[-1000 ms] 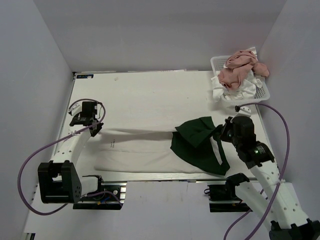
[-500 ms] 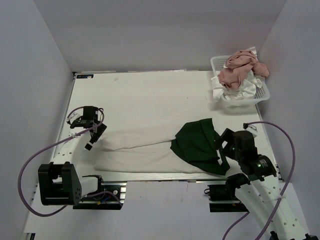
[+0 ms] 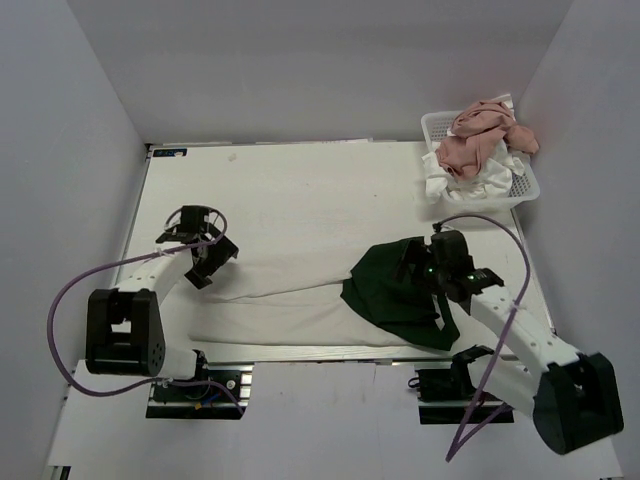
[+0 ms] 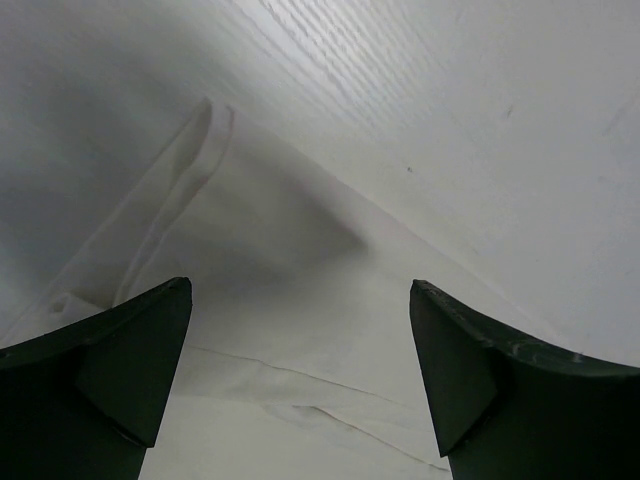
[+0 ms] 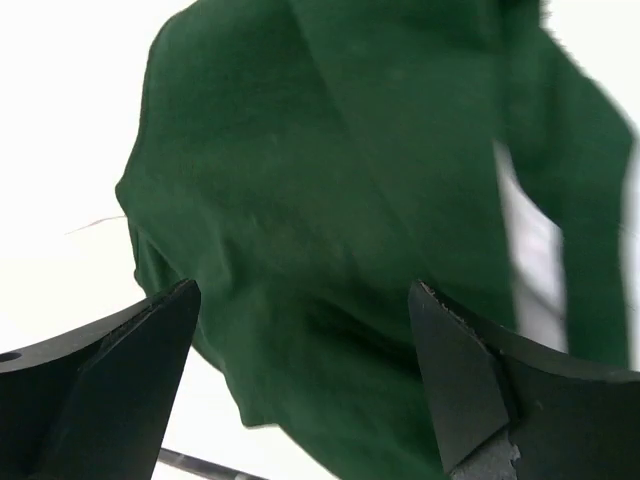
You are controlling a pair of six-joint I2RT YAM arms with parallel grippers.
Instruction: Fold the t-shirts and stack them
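- My left gripper (image 3: 207, 258) hangs wide open and empty just above the white end of the t-shirt (image 3: 290, 305). The shirt lies as a long folded strip along the near side of the table (image 3: 300, 190).
- My right gripper (image 3: 415, 262) is also spread and holds nothing. It sits over the green sleeves (image 5: 330, 200), so the fold lies there by its own weight.
- I judge the strip needs shortening next.
- The pink shirt (image 3: 480, 135) waits heaped in the basket (image 3: 528, 187).

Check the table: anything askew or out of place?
Yes. The white t-shirt near the front edge is folded crookedly, its green sleeve bunched at the right end. A pink t-shirt spills over the basket at far right.
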